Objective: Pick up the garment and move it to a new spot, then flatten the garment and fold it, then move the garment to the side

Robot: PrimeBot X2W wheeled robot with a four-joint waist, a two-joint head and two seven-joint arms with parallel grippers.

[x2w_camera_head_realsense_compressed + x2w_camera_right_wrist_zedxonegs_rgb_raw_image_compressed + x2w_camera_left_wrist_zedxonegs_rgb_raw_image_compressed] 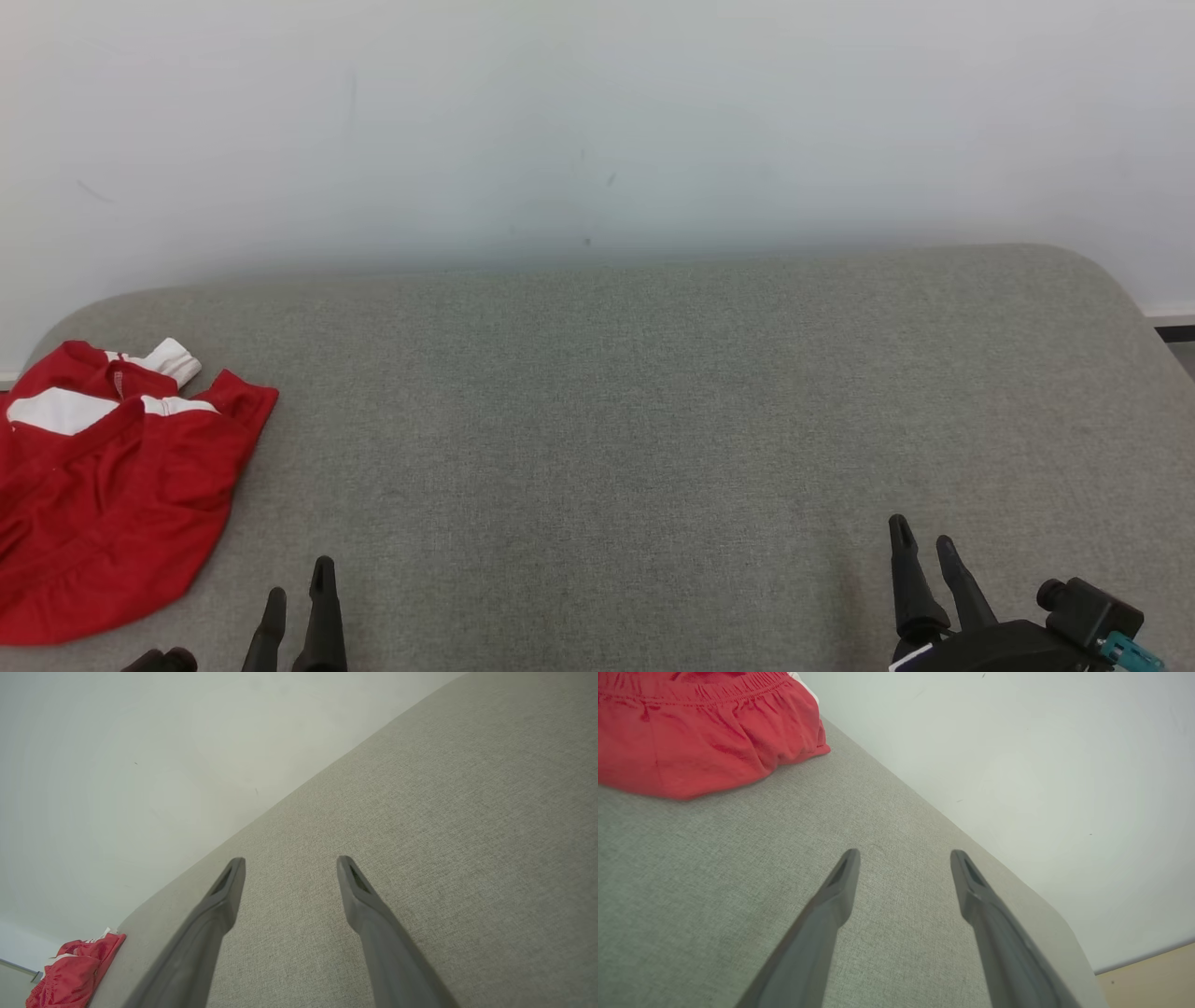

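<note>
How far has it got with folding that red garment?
Nothing looks done: the red garment lies rumpled at the left edge of the grey surface. Nothing is in hand: left gripper and right gripper hang open, empty. Picking up, flattening, folding and moving aside seem left.

The grey woven-fabric table with rounded corners (607, 420) offers a broad stretch of bare cloth across its middle and right, where a hand could pass in any direction. The one obstacle on it is the crumpled red garment with white panels (112, 485), heaped at the left side and reaching toward the far left corner. The left hand (300, 578) sits just right of the garment's near hem, apart from it, fingers spread over bare fabric. The right hand (921, 530) stands well apart at the near right, likewise spread. The plain white wall (597, 121) rises directly behind the far edge and blocks reach that way. Past the table's rounded right corner lies open tan floor (1148, 975).
</note>
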